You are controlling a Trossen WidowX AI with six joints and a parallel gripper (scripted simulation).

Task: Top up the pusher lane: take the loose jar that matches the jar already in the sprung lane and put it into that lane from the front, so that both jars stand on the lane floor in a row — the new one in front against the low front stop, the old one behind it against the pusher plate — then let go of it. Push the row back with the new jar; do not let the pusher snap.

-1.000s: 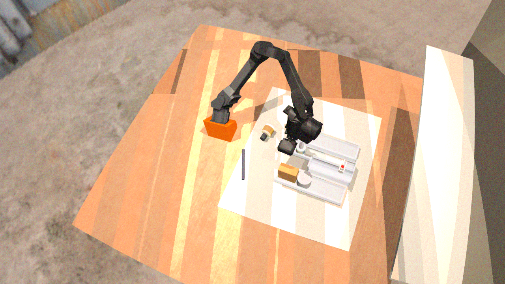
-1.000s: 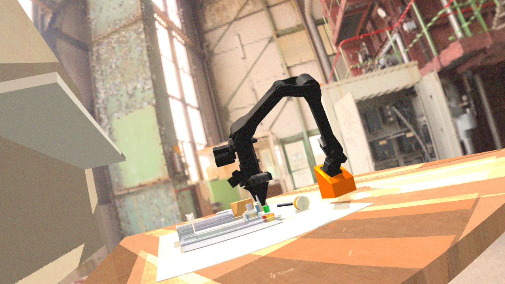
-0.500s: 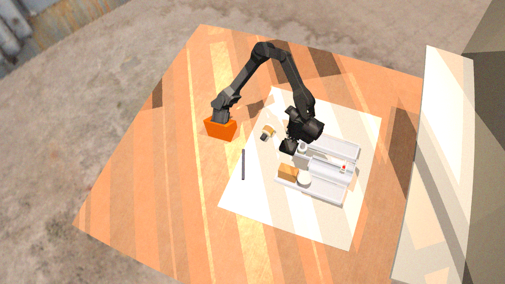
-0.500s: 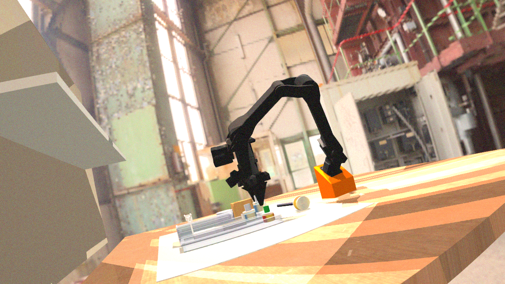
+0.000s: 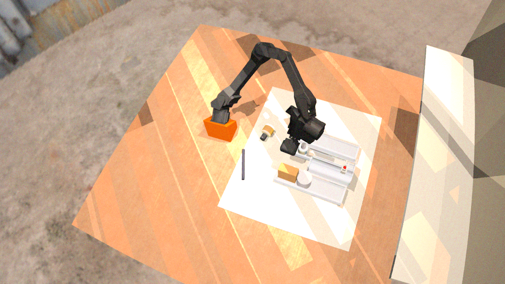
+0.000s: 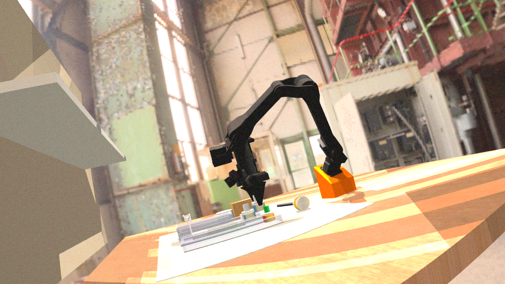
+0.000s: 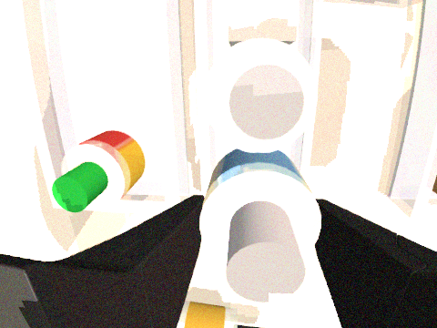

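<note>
My gripper [image 5: 290, 147] [image 6: 259, 202] [image 7: 258, 208] is shut on a white jar with a blue band [image 7: 261, 158] and a grey cap. The held jar is at the front of the sprung lane, close in front of the matching lane jar [image 5: 303, 148] [image 6: 247, 214] [image 7: 266, 102]. In the exterior view its cap stands higher than the lane jar's and looks tilted. The wrist view shows the two jars overlapping; I cannot tell whether they touch. The held jar's base and the low front stop are hidden. A dark edge shows behind the lane jar.
A red-and-yellow jar with a green cap [image 6: 268, 218] [image 7: 123, 157] stands in the neighbouring lane. A yellow box [image 5: 287, 173] and a round pale jar [image 5: 304, 179] occupy the other outer lane. An orange-banded jar [image 5: 267, 130] [image 6: 301, 202] lies nearer the arm's base; a dark rod [image 5: 243, 164] lies on the mat.
</note>
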